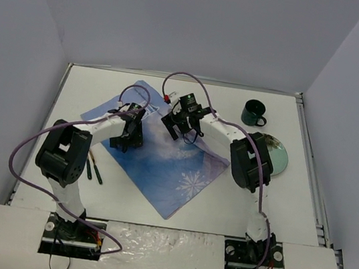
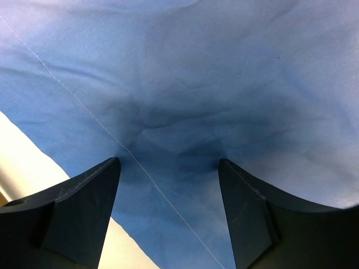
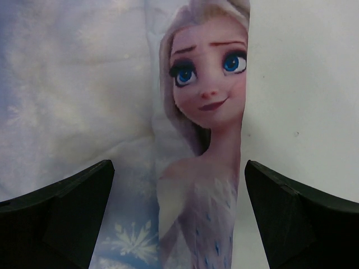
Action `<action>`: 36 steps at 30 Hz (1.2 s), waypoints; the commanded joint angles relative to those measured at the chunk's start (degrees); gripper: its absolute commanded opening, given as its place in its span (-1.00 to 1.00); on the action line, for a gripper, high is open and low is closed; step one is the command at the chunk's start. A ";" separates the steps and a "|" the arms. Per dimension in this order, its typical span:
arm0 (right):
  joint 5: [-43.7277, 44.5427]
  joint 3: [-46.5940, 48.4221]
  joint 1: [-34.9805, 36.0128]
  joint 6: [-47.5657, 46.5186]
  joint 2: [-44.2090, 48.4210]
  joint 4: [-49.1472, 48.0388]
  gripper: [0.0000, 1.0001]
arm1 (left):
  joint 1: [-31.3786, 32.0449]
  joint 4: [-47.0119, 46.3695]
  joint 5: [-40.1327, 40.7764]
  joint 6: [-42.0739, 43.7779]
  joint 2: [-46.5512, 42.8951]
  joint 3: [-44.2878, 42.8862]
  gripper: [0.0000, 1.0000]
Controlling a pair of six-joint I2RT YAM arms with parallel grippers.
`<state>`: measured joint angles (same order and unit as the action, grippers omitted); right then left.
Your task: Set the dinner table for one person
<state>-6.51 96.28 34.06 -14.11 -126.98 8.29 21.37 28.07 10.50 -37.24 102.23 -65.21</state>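
Note:
The dinner table is a large white top. A blue snowflake cloth lies on it as a diamond. My left gripper is low over the cloth's left part. In the left wrist view that gripper is open, its fingertips down at the blue cloth, which puckers between them. My right gripper hangs over the cloth's back right edge. In the right wrist view it is wide open above the cloth's edge with a printed girl's face, nothing between its fingers.
A dark green cup stands at the back right. A greenish plate lies right of the right arm, partly hidden by it. Two thin dark utensils lie left of the cloth. Walls enclose the table.

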 commanded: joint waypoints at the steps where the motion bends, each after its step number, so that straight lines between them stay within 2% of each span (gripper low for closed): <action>1: 3.80 4.00 -1.55 -1.45 -3.10 -2.93 1.00 | 0.17 -0.65 0.39 -1.52 0.43 2.10 0.32; 13: 5.68 7.10 -11.00 -0.15 -2.37 -3.72 1.00 | 0.17 -0.58 -0.84 -1.40 1.50 5.39 0.22; 16: 9.15 8.57 -12.63 0.84 -2.28 -3.72 0.99 | 0.11 -0.65 -0.96 -1.13 1.70 5.68 0.21; 21: 13.15 10.68 -13.59 3.30 -1.34 -3.63 0.99 | 0.16 -0.39 -1.27 -0.65 1.83 5.28 0.21; 24: 10.27 10.55 -13.18 4.33 2.71 -3.54 0.98 | 0.17 0.18 -1.42 -0.25 1.62 4.28 0.21; 29: 3.95 5.99 -10.63 6.38 9.29 -3.54 0.98 | 0.17 0.58 -1.89 0.05 1.08 3.04 0.21; 36: 3.40 -7.50 -7.29 17.02 17.97 -4.58 0.95 | -0.05 1.95 -1.36 0.86 0.69 2.19 0.21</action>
<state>-1.83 96.42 24.97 -5.82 -117.53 5.82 21.37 24.87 9.18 -38.05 101.40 -63.23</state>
